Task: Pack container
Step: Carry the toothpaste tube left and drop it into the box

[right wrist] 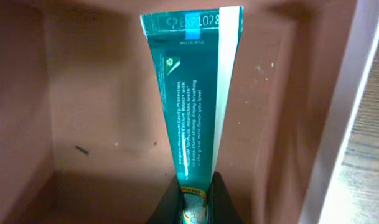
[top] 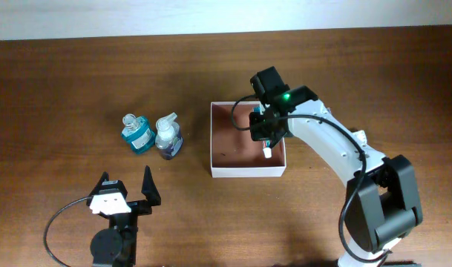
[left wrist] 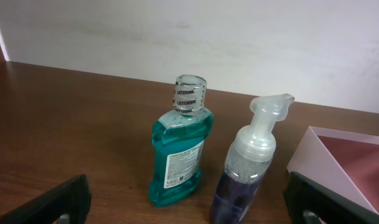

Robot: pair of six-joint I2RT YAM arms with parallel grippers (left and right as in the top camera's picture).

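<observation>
Wooden table (top: pixel 62 74). Nearest the base, left gripper (top: pixel 125 176) idles with fingers spread and empty. Beyond it stand the mouthwash bottle (top: pixel 138 133) and pump bottle (top: pixel 168 137), just left of the container (top: pixel 226 172). Right gripper (right wrist: pixel 193 186) hangs over its right half, fingers clamped on the cap end of a toothpaste tube (right wrist: pixel 189 93). Judgement: lower until the tube lies flat along the right wall, then release, leaving floor for the bottles.

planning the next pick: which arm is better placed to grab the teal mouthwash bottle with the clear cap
Left. The left gripper is open and empty, facing the teal mouthwash bottle on its side of the table. The right gripper is shut on the green toothpaste tube at the white-walled container.
</observation>
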